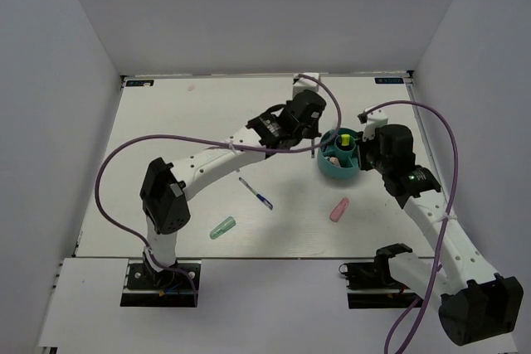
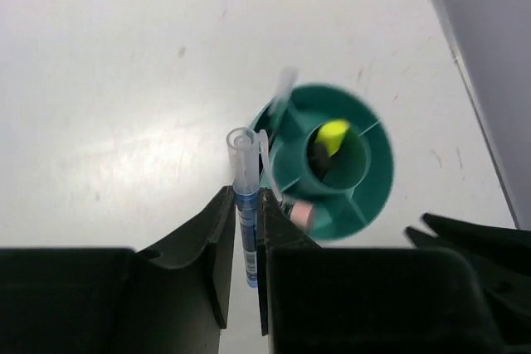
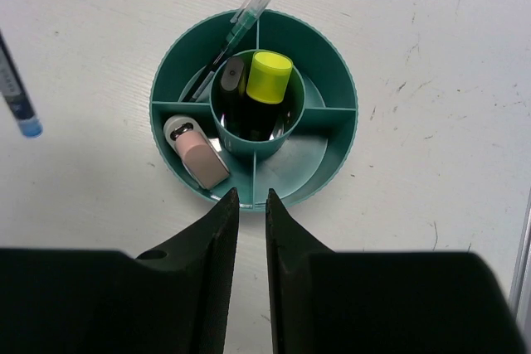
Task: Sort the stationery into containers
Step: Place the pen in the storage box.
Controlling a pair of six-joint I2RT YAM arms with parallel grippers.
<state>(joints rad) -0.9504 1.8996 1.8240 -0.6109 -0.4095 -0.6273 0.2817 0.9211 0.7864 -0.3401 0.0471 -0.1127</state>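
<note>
The round teal tub (image 1: 340,157) stands right of centre. It holds a yellow-capped marker (image 3: 270,77) in its centre cup, a thin clear-capped pen (image 3: 239,24) and a pink stubby piece (image 3: 197,153) in outer compartments. My left gripper (image 2: 246,205) is shut on a blue pen (image 2: 243,192), held upright just left of the tub (image 2: 369,173); in the top view that gripper (image 1: 320,135) hangs at the tub's far left. My right gripper (image 3: 251,196) is narrowly open and empty, its tips at the tub's right rim. The held pen also shows at the left edge (image 3: 17,89).
On the table lie a second blue pen (image 1: 255,192), a mint-green piece (image 1: 222,227) and a pink piece (image 1: 339,210), all nearer than the tub. White walls enclose the table. Purple cables (image 1: 124,155) loop over both arms.
</note>
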